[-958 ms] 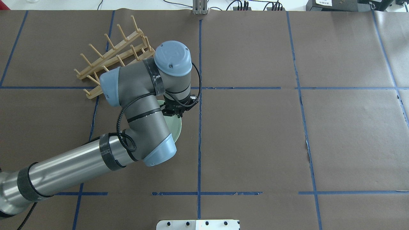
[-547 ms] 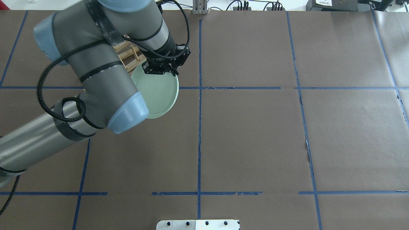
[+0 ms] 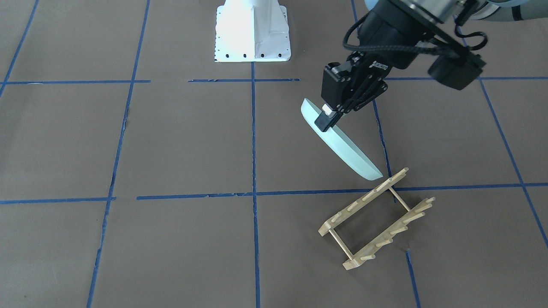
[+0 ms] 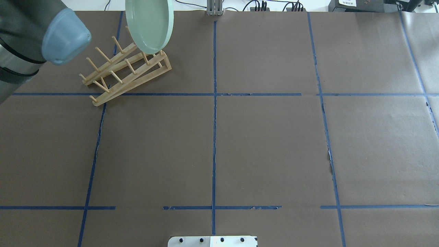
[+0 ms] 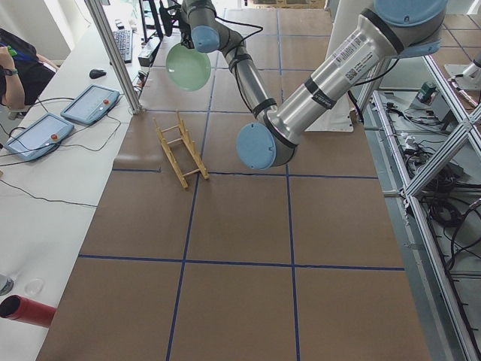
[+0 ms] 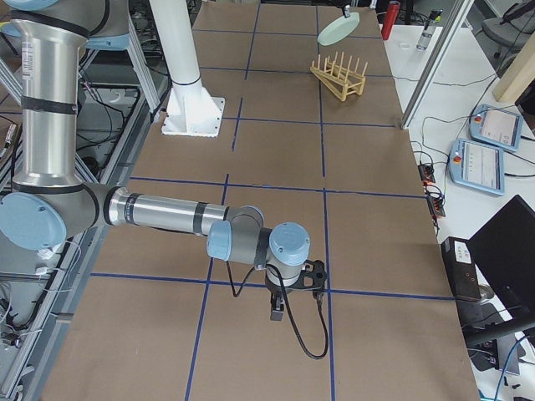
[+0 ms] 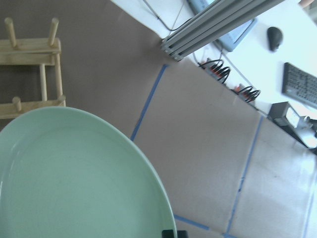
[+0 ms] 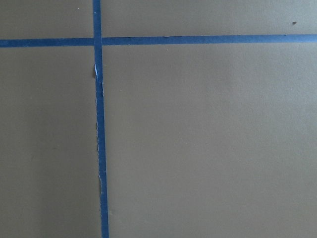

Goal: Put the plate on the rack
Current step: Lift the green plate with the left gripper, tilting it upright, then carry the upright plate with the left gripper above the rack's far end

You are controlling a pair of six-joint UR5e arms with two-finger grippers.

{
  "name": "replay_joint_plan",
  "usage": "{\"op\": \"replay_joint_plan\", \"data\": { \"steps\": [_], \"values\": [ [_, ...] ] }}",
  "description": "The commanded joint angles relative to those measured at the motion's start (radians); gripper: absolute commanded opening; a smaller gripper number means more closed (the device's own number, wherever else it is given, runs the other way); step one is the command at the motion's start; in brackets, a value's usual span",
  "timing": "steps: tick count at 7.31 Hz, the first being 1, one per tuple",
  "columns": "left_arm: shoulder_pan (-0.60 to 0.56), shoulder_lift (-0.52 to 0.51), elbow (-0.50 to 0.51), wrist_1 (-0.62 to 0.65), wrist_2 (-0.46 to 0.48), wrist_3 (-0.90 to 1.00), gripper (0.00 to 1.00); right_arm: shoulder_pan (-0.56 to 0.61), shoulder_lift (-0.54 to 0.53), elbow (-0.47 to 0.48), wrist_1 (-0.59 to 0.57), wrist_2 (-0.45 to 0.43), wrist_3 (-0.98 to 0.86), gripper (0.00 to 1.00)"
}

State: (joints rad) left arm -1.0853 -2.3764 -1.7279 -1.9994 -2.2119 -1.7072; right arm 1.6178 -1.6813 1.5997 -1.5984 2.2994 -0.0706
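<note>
Evidently, the plate (image 3: pixel 342 147) had been lifted off the table (image 4: pixel 274 137) within the last second. A second before, it had been seen low and nearly flat under the left arm, close to the table's middle line. Half a second on, it had been raised and swung toward the rack (image 3: pixel 376 218). At this moment it was held in the air, tipped steeply onto its edge, with its lower rim still well above the rack and no contact to be seen. Its upper rim was clamped by the left gripper (image 3: pixel 327 117), one finger on each face. The rack itself had not been shifted.

The carry was therefore judged to be all but done, and the seating not yet begun. The plate's edge was still to be lined up with a gap between two pegs and lowered.

The right gripper (image 6: pixel 278 311) was seen only from the side, low over the table and well apart from the rack. Whether it was spread or closed could not be told.
</note>
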Motion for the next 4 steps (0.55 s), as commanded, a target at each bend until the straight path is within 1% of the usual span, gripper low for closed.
{"op": "replay_joint_plan", "data": {
  "steps": [1, 2, 3, 4],
  "values": [
    [-0.056, 0.06, 0.136, -0.372, -0.003, -0.081, 0.0, 0.0, 0.0, 0.0, 0.0, 0.0, 0.0, 1.0],
    [-0.073, 0.074, 0.21, -0.515, 0.003, -0.115, 0.0, -0.001, 0.0, -0.001, 0.0, 0.0, 0.0, 1.0],
    [-0.082, 0.074, 0.285, -0.641, 0.035, -0.132, 0.0, -0.001, 0.0, -0.001, 0.0, 0.0, 0.0, 1.0],
    [-0.082, 0.074, 0.348, -0.727, 0.084, -0.144, 0.0, -0.001, 0.0, -0.001, 0.0, 0.0, 0.0, 1.0]
  ]
}}
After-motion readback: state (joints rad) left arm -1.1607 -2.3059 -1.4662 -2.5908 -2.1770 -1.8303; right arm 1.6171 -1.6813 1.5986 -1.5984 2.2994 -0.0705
